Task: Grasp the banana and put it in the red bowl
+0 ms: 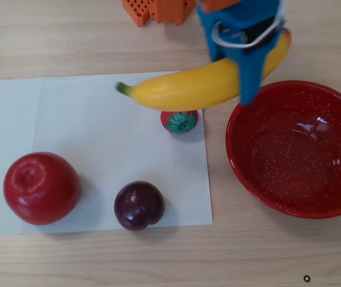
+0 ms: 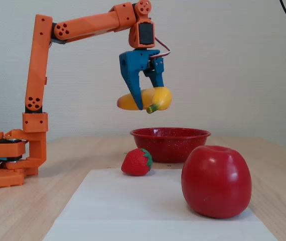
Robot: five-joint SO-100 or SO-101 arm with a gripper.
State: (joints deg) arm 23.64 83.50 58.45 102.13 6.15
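The yellow banana hangs high in the air, held by my blue gripper, which is shut on it near its orange end. Its green stem tip points left in the overhead view. In the fixed view the banana is well above the table, with the gripper clamped around it. The red bowl with white speckles stands on the table at the right, empty; the banana's right end is over its far left rim. In the fixed view the red bowl stands below and a little right of the banana.
A white paper sheet lies on the wooden table. On it are a red apple, a dark plum and a small strawberry under the banana. The orange arm base stands at the left in the fixed view.
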